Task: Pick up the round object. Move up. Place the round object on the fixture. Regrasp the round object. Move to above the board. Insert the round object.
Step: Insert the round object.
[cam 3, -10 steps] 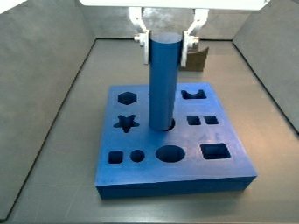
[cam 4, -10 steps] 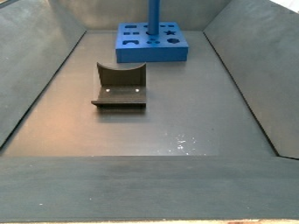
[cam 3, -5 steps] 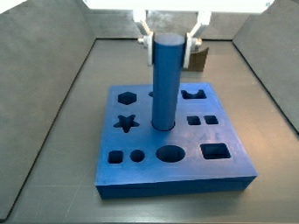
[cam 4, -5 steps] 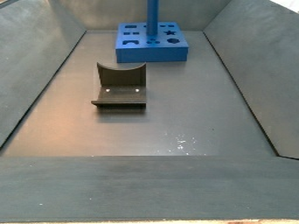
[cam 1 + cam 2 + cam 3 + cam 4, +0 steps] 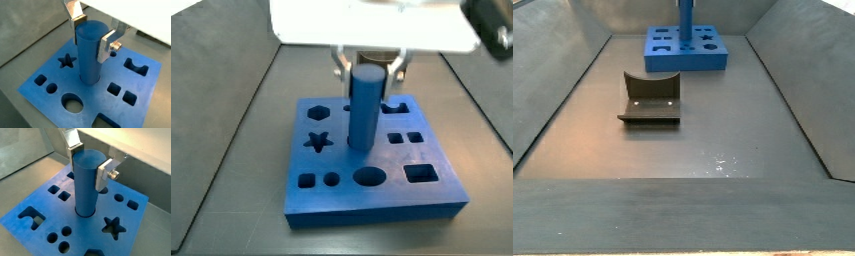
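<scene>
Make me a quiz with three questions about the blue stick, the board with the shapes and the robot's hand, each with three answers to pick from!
1. Where is the lower end of the round object?
A. In a round hole of the board
B. On the fixture
C. On the grey floor

2. How many star-shaped holes does the board have?
A. Three
B. None
C. One

3. What is the end effector doing?
A. Hanging open beside the board
B. Gripping the round object near its top
C. Holding the fixture

Answers: 1 A, both wrist views show the upright peg entering a round hole. 2 C, only one star shows. 3 B, the silver fingers press on both sides of its top.
</scene>
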Controlling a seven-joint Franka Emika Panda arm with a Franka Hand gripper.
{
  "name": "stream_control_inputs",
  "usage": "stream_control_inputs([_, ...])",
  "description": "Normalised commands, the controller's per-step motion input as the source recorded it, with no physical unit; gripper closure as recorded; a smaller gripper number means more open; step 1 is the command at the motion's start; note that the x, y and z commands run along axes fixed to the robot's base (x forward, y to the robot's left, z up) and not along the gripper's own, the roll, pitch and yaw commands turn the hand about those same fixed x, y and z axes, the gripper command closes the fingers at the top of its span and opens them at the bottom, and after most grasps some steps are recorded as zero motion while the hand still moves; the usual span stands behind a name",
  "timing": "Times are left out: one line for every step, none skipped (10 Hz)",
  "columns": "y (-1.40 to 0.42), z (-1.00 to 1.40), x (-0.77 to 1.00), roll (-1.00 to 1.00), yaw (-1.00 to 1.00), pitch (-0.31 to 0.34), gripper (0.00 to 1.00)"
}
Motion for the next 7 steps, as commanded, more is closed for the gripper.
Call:
stream_control_inputs([-0.16,-0.53,0.19,0.16,0.0,0.0,1.0])
stream_control_inputs([-0.14,-0.52,0.17,0.14,0.0,0.0,1.0])
stream_control_inputs([-0.07,-0.5,0.17,0.11,0.0,0.0,1.0])
stream_control_inputs([0.0,-0.49,0.13,0.05,0.0,0.0,1.0])
stream_control_inputs([0.0,-0.16,0.0,-0.09,-0.01,-0.02,1.0])
stream_control_inputs([0.0,-0.03,0.0,-0.04,-0.01,-0.009,1.0])
stream_control_inputs([0.0,0.0,0.0,0.0,0.0,0.0,1.0])
